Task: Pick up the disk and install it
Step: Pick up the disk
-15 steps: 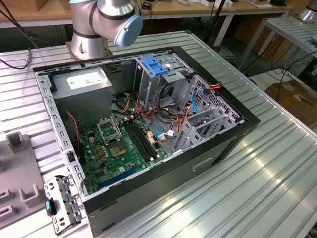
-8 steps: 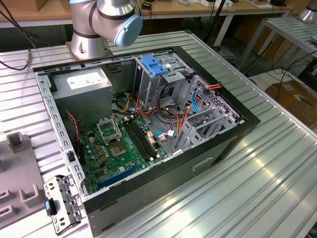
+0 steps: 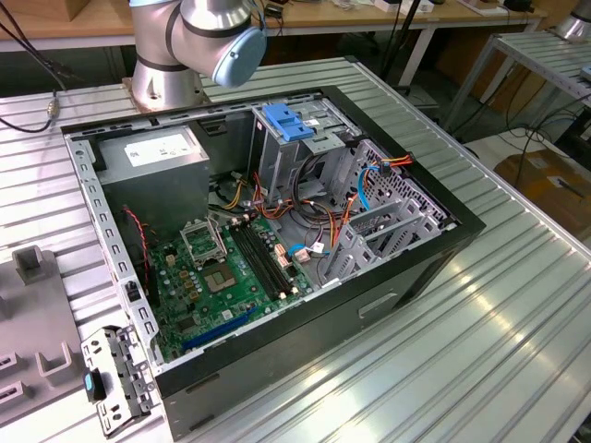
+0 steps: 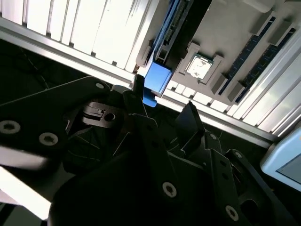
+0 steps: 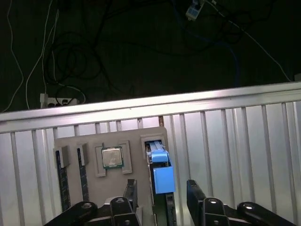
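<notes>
The disk [image 5: 163, 178] stands on edge in a slot of a grey holder tray [image 5: 136, 169], and its blue carrier end faces me. In both wrist views my gripper [image 5: 162, 200] is open, one black finger on each side of the blue end and apart from it. The second wrist view has the blue end of the disk [image 4: 157, 79] just beyond the gripper [image 4: 164, 107]. The open computer case [image 3: 434, 245] lies on the ribbed metal table [image 3: 499, 351]. Its grey drive cage with a blue latch [image 3: 288, 122] stands at the back.
The tray also holds a processor chip [image 5: 112, 157] and memory sticks [image 5: 61, 176]. Past the table's edge [image 5: 150, 106] is dark floor with cables. A loose metal bracket [image 3: 115, 378] lies by the case's front corner. The arm's base [image 3: 166, 55] stands behind the case.
</notes>
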Available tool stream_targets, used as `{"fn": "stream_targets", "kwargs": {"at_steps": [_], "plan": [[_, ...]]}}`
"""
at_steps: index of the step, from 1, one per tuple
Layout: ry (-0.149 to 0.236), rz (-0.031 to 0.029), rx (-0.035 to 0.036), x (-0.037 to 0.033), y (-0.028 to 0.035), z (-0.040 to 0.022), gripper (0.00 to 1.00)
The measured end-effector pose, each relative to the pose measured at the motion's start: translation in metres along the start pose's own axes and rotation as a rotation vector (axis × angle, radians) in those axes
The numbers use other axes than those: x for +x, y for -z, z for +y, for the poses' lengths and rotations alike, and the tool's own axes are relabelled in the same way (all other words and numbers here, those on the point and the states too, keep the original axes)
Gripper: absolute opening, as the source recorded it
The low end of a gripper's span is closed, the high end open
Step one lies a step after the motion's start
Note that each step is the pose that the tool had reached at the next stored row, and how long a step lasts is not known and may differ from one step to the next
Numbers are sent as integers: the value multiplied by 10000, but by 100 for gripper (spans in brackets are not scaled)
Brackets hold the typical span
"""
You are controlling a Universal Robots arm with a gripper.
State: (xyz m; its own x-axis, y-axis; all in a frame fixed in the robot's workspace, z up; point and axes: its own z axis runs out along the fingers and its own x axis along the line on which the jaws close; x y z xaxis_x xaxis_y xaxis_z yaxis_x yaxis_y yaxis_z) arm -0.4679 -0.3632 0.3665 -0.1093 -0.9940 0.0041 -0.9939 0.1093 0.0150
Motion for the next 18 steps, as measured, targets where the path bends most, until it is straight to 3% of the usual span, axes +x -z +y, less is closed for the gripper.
{"fn": "stream_targets", "kwargs": {"at_steps": [7,14,18], "plan": [[93,2,-1,20,-128,-21,54],[96,1,2,20,-136,-22,54],[118,2,1,21,-200,-24,54]]}}
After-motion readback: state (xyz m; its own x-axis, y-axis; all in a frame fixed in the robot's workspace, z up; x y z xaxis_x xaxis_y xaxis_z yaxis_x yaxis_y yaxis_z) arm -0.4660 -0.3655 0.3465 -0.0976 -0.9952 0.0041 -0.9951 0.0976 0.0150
